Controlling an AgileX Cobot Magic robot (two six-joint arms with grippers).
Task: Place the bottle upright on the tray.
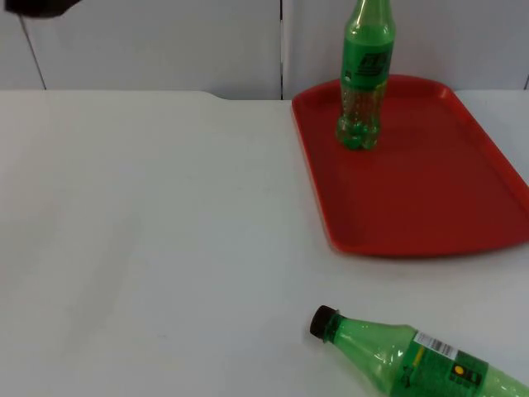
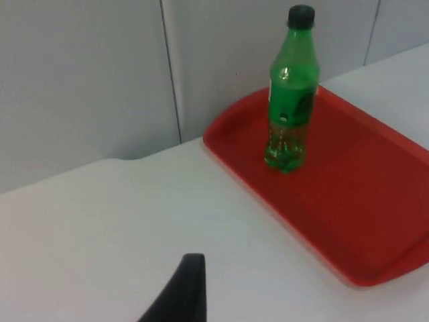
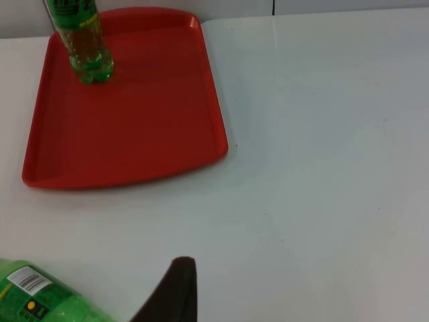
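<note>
A smooth white table top [image 1: 149, 240] spreads out in front, plain and matt, with a few faint specks on its surface. At its far edge it meets a pale grey partition wall [image 1: 165, 41] made of flat panels, and a thin dark vertical seam [image 1: 281, 45] runs between two of them. Along the far edge there is a small step in the table's outline just left of that seam. The light is soft and even, coming from above, so shadows on the white surface are weak and blurred at the edges.
</note>
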